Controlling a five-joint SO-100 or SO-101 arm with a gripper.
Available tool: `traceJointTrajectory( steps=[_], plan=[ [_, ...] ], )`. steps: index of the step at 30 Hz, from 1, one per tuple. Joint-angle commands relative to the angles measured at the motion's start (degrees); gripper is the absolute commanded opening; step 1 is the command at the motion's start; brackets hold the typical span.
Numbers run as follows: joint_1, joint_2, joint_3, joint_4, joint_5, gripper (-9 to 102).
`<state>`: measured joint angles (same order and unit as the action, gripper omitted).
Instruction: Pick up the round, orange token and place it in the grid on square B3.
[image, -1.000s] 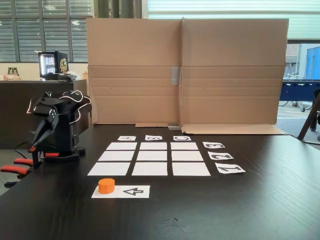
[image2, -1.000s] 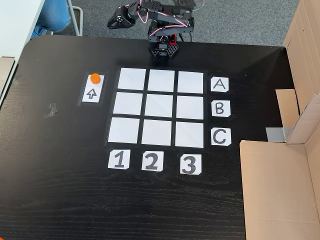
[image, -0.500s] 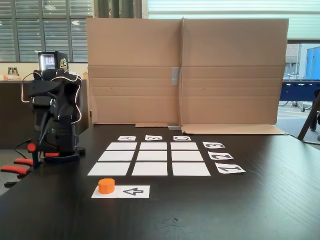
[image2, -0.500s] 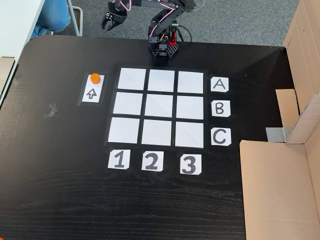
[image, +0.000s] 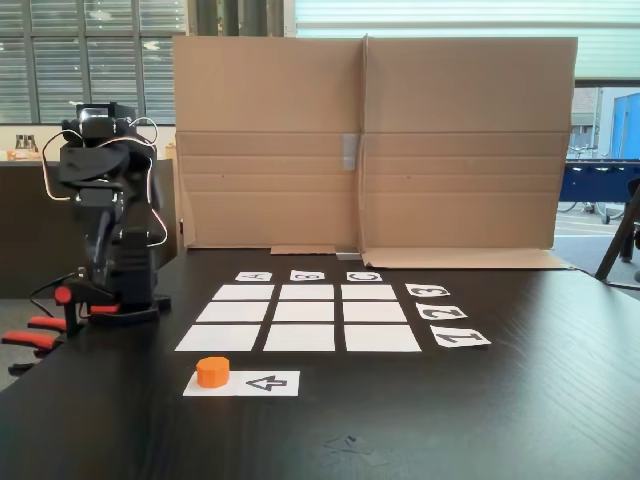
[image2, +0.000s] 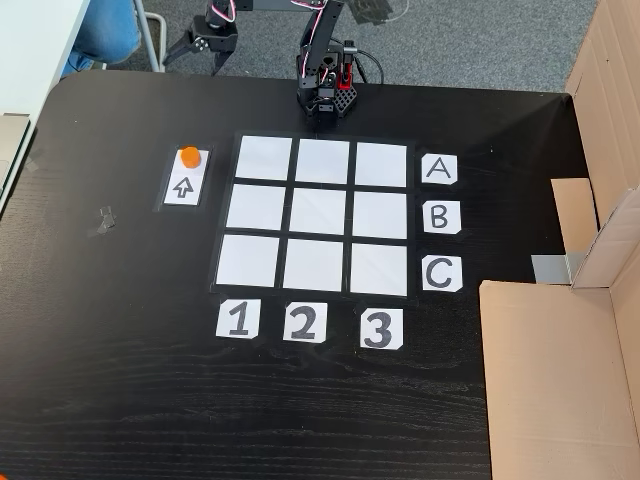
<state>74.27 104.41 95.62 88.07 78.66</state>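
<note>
The claw (image2: 192, 57) hangs in the air with its two fingers spread apart and nothing between them, beyond the far edge of the tabletop (image2: 120, 380) as a fixed view from above shows it, well apart from the token (image2: 189, 155) and up-left of the arm's base (image2: 325, 98). Taking the token as the landmark: it sits on the top end of the white arrow strip (image2: 184, 186), with the black arrow just below it, and the grid (image2: 320, 215) lies just to its right in that view. Square B3 (image2: 380, 214) is across the grid from the token, in the column nearest the lettered cards, level with the B card (image2: 441, 217) and above the 3 card (image2: 378, 328). In the low fixed view the token (image: 212, 371) stands in front of the grid with the arm (image: 105, 230) behind and to its left. The pick has not begun, so the risks lie ahead. The token is short and small, so a descent slightly off centre could push it off the strip or tip it rather than straddle it. A shallow grip could let it slip during the carry across the grid. The nine squares look alike, so a release could land in a neighbouring square, A3 or C3.
</note>
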Motion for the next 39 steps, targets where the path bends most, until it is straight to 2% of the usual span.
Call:
traceJointTrajectory(
  steps=[1, 4, 24, 28, 39],
  plan=[
    [-2.81, -1.85, -2.99, 1.14, 1.93, 69],
    [-4.83, -4.13, -2.99, 1.14, 3.60, 73],
    [-9.93, -23.99, -16.96, 1.49, 6.42, 73],
    [-11.43, -26.37, -18.72, 1.49, 6.68, 78],
    [-16.52, -31.11, -19.95, 1.23, 8.96, 79]
  ],
)
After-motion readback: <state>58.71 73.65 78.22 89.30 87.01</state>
